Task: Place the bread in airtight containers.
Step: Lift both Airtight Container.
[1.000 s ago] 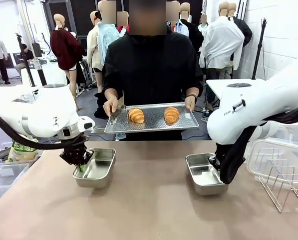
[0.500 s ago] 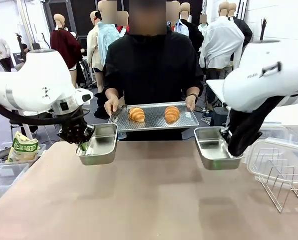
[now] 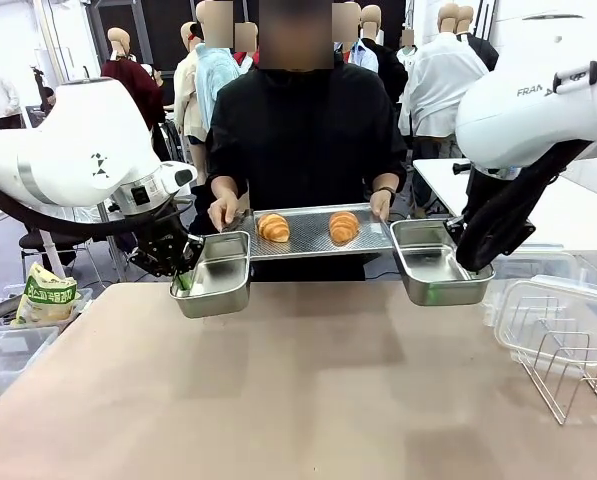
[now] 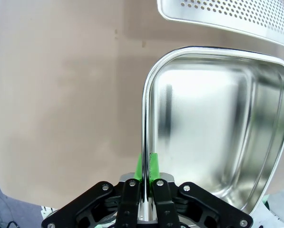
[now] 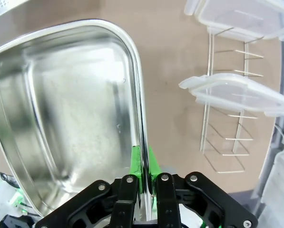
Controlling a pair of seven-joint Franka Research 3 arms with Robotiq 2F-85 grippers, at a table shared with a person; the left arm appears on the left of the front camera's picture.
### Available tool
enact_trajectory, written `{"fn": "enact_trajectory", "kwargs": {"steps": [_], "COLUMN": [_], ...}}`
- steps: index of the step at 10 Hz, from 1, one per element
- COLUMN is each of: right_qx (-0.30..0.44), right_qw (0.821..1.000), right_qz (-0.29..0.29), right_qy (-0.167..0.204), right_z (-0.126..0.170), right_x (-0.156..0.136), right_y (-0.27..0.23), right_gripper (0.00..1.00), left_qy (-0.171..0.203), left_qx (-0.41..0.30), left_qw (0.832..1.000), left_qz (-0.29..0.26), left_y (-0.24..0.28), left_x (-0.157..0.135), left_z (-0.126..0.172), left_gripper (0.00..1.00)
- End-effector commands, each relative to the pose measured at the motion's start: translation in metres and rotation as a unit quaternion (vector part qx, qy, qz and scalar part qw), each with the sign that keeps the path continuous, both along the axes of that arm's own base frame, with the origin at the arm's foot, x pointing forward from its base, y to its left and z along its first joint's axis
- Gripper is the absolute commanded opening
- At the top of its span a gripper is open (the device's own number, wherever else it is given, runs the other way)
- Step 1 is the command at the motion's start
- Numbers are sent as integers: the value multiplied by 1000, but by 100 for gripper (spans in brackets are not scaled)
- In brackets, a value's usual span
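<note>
Left fingers: closed down to a narrow slit on the side rim of the left tin, with one green pad seen inside the wall and one outside.
Left tin: held clear of the tabletop, tilted, hollow and bare inside; its far edge is just beside the perforated tray.
Right fingers: pinched tight on the side rim of the right tin, the steel edge being clamped between the green pads.
Right tin: raised off the tabletop and tilted, nothing inside; it is set just beside the other end of the tray.
Croissants: two are laid apart on the tray, between the two tins.
Tray: gripped at both ends by the person's hands, at the far side of the tabletop.
Lids: two clear ones are propped on the wire rack.
</note>
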State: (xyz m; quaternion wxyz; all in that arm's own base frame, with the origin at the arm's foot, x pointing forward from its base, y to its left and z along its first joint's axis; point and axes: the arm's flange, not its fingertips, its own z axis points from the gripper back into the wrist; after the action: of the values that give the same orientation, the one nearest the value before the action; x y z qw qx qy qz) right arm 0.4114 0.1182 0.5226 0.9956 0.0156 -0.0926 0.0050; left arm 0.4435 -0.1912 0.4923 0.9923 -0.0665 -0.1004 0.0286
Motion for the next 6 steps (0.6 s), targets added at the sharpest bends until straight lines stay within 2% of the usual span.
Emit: {"fn": "enact_trajectory", "kwargs": {"steps": [1, 2, 6], "right_qx": [18, 0, 0], "right_qw": [999, 1000, 1000], "right_qz": [25, 0, 0], "right_qy": [22, 0, 0], "right_z": [-8, 0, 0], "right_x": [12, 0, 0], "right_y": [6, 0, 0], "right_gripper": [0, 0, 0], "left_qy": [-7, -7, -7], "left_qx": [5, 5, 5], "left_qw": [1000, 1000, 1000], "left_qz": [-3, -3, -3], "left_y": [0, 0, 0], "left_x": [0, 0, 0], "left_z": [1, 1, 1], "left_gripper": [0, 0, 0]}}
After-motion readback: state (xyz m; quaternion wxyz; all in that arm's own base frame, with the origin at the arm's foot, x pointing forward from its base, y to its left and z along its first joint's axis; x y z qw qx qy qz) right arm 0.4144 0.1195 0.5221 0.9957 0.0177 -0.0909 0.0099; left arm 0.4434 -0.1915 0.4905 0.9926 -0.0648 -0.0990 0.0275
